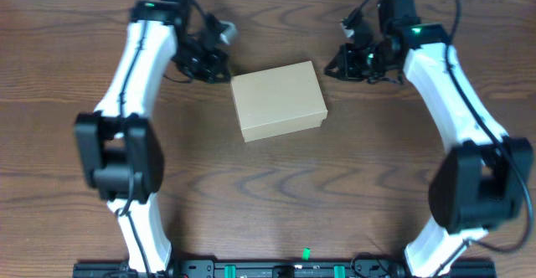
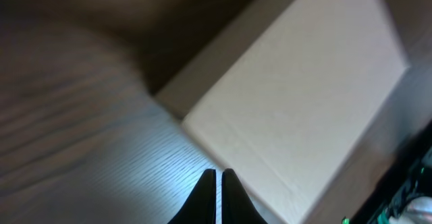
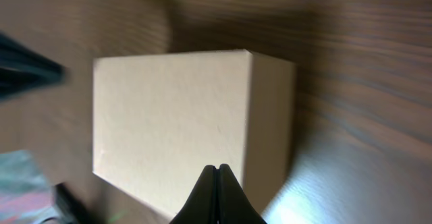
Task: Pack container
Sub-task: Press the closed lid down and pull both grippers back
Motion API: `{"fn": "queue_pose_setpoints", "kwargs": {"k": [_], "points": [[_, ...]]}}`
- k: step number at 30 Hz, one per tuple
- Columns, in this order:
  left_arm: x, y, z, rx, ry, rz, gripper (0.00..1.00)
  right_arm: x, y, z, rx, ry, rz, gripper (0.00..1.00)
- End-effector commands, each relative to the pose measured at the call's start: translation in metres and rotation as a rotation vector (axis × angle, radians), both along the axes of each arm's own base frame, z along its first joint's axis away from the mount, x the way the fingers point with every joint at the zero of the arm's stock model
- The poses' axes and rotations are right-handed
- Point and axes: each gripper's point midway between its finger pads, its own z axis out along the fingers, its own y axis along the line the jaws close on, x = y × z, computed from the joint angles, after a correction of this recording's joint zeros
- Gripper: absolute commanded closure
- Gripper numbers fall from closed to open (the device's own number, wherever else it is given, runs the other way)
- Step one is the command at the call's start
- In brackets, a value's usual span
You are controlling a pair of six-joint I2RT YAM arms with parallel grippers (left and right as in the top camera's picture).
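The container (image 1: 279, 100) is a plain tan cardboard box with its lid down, lying a little askew on the wooden table. My left gripper (image 1: 224, 69) hovers just off its upper left corner, shut with nothing in it. My right gripper (image 1: 333, 64) sits just off its upper right corner, also shut and empty. In the left wrist view the container (image 2: 297, 96) fills the right side, beyond the closed gripper (image 2: 217, 173). From the right wrist, the closed gripper (image 3: 217, 167) points over the container's (image 3: 169, 123) near edge.
The brown wooden table (image 1: 276, 194) carries only the box. A black rail (image 1: 276, 270) runs along the front edge between the two arm bases. The left arm's dark body (image 3: 27, 69) shows beyond the box in the right wrist view.
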Motion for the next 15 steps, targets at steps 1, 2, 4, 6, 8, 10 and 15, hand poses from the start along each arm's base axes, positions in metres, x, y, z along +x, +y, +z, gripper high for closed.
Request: {"fn": "queue_pose_setpoints", "kwargs": {"k": [1, 2, 4, 6, 8, 10, 15], "points": [[0.008, 0.024, 0.056, -0.048, -0.114, 0.094, 0.94, -0.004, -0.029, -0.01, -0.164, 0.024, -0.08, 0.99], [0.009, 0.032, 0.057, -0.048, -0.109, 0.121, 0.94, -0.01, -0.031, -0.015, -0.173, 0.054, -0.081, 0.99], [0.009, 0.049, 0.052, -0.051, -0.077, 0.174, 0.94, -0.024, -0.032, -0.029, -0.179, 0.126, -0.094, 0.99], [0.005, 0.056, 0.032, -0.088, -0.009, 0.216, 0.94, -0.044, -0.029, -0.053, -0.189, 0.207, -0.097, 0.99], [-0.001, 0.05, 0.016, -0.126, 0.029, 0.213, 0.94, -0.054, -0.024, -0.067, -0.189, 0.241, -0.095, 0.99], [-0.007, 0.045, -0.006, -0.156, 0.076, 0.237, 0.94, -0.062, -0.015, -0.076, -0.177, 0.261, -0.083, 0.99], [-0.023, 0.034, -0.044, -0.227, 0.153, 0.263, 0.94, -0.07, 0.011, -0.086, -0.153, 0.251, -0.035, 0.99]]}}
